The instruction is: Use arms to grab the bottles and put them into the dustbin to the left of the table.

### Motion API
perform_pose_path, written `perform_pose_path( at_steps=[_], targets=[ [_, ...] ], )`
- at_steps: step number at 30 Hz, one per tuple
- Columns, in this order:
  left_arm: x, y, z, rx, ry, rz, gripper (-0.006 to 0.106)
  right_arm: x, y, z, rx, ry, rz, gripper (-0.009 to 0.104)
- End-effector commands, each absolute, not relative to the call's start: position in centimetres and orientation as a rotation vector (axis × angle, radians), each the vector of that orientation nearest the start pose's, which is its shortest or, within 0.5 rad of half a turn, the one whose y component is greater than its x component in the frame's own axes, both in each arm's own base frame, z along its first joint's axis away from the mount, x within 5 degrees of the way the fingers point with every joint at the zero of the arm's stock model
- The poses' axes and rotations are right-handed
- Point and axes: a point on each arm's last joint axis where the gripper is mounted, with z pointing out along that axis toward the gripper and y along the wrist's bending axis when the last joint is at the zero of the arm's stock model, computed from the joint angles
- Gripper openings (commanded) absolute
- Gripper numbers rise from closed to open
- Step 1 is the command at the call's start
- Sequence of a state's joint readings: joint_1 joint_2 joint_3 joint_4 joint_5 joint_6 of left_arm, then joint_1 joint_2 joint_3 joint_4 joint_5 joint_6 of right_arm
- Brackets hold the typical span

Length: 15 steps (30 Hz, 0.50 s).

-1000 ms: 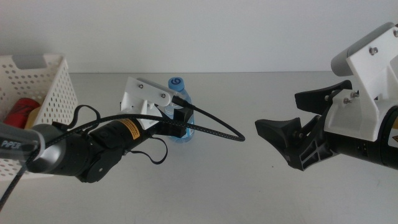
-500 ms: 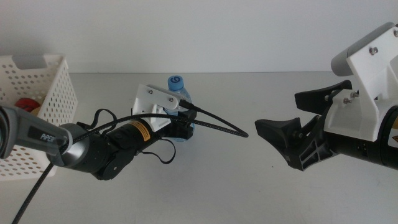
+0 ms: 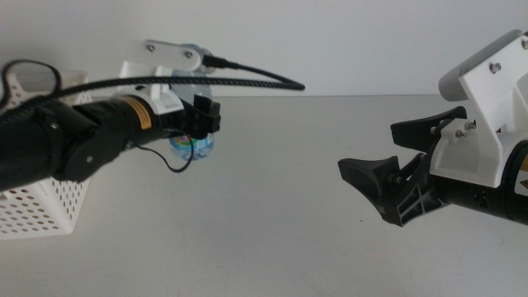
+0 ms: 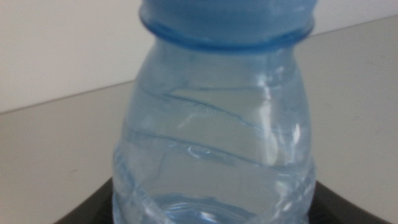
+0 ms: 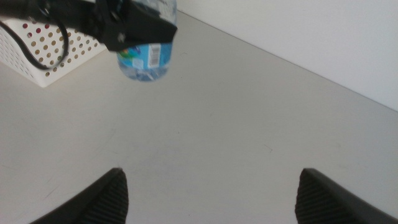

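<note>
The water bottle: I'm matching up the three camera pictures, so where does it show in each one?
Middle view: water bottle held off the table in the left gripper, beside the dustbin.
Left wrist view: fills the frame.
Right wrist view: far end.
Shared landmark: the dustbin, middle and right wrist views.

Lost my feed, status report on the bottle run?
Left gripper shut on water bottle, lifted off table beside dustbin. Right gripper open, waiting at right. Nothing blocking.

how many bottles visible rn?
1. The water bottle is held off the table by the left gripper, near the dustbin. The arm hides most of the dustbin's inside, so others may lie there unseen. The right gripper waits open.
</note>
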<state>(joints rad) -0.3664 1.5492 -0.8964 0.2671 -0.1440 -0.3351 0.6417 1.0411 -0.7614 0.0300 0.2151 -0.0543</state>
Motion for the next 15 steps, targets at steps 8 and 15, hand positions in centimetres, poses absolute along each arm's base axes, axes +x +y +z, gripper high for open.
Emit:
perform_pose_path(
  at_steps=[8,15],
  targets=[
    [31.3,-5.4,38.8,0.230,2.093,-0.023,-0.002,17.9,13.4,34.6,-0.632,1.767,0.419,0.071],
    [32.5,2.2,40.2,0.283,2.296,-0.102,-0.002,17.9,13.4,34.6,-0.632,1.767,0.419,0.071]
  ],
)
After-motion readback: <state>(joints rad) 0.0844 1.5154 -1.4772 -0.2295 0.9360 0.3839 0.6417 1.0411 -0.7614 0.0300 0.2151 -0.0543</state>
